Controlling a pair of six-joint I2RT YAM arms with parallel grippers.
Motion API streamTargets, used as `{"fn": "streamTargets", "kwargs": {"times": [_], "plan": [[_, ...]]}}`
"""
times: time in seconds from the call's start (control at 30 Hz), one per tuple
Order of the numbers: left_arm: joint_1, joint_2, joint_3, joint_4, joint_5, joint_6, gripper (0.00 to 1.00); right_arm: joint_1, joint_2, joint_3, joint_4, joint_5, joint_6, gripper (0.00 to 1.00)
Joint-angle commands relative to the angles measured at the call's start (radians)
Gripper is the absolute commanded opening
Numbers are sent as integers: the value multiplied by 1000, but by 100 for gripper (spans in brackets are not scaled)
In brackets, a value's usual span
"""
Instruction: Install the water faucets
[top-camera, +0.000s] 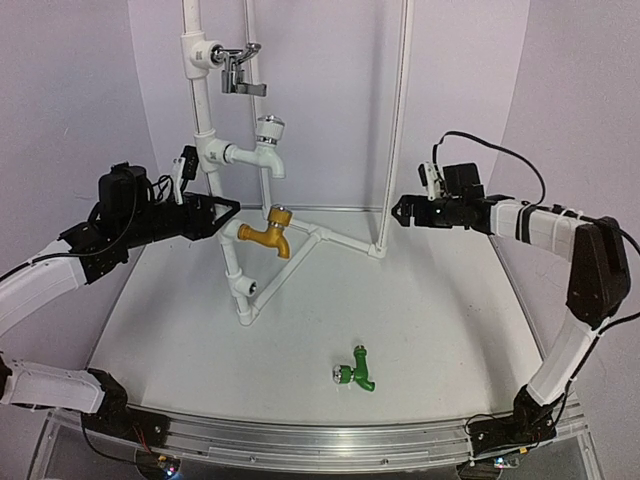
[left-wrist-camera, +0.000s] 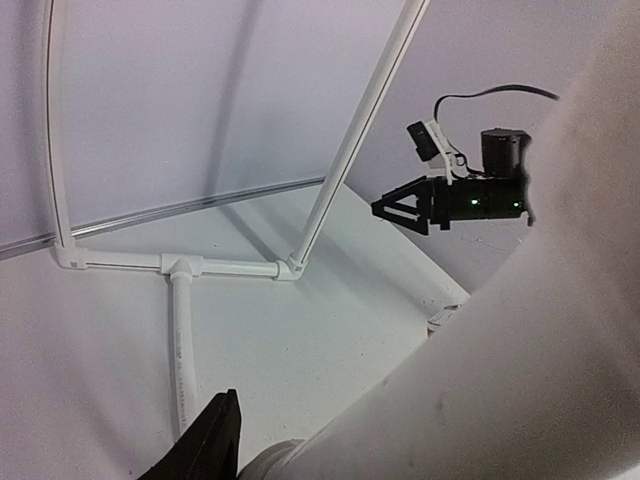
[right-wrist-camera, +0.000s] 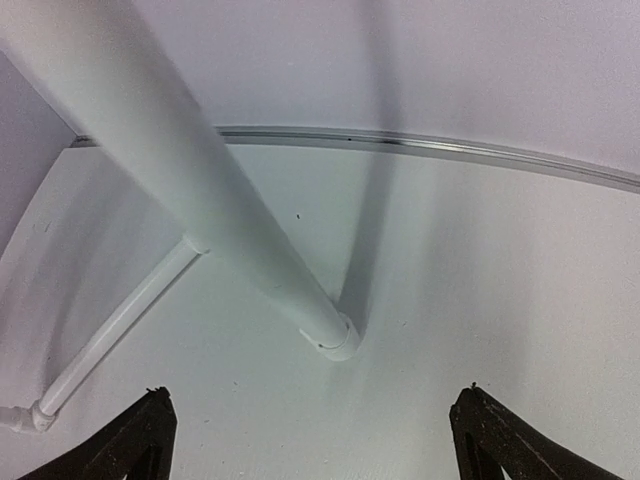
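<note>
Green tap (top-camera: 355, 372) is lying on the table (top-camera: 450, 330) near the front edge; left claw (top-camera: 231, 213) is clasping the white pipe (top-camera: 233, 263) by the yellow tap (top-camera: 268, 234); right claw (top-camera: 398, 212) is hanging spread wide.

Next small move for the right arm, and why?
Probably swing the right gripper down toward the green tap. Its jaws stand open and empty beside the upright pipe, the tap lies loose on the table, and the left gripper sits at the yellow tap.
</note>
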Motion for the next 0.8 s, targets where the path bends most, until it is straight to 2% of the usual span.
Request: {"fn": "streamTargets", "kwargs": {"times": [0.0, 0.1, 0.17, 0.4, 0.43, 0.53, 0.6, 0.7, 0.77], "plan": [[-11, 84, 73, 38, 65, -166, 15, 24, -166, -97, -96, -25, 73, 98], [-29, 130, 106, 52, 73, -158, 10, 37, -205, -183, -92, -106, 58, 96], [-42, 157, 115, 85, 86, -163, 9, 71, -216, -222, -97, -91, 68, 95], [-66, 155, 86, 103, 68, -174, 7, 307, -173, -265, -179, -73, 121, 89], [-66, 139, 75, 104, 63, -174, 11, 335, -161, -264, -196, -73, 136, 88], [-66, 86, 35, 103, 55, -173, 43, 397, -140, -280, -223, -104, 211, 86], [-66, 48, 12, 103, 37, -173, 60, 444, -130, -299, -223, -105, 288, 84], [-65, -17, -21, 95, -7, -177, 77, 514, -103, -294, -254, -70, 436, 82], [-65, -44, -33, 84, -28, -182, 85, 562, -86, -281, -295, -15, 541, 80]]}}
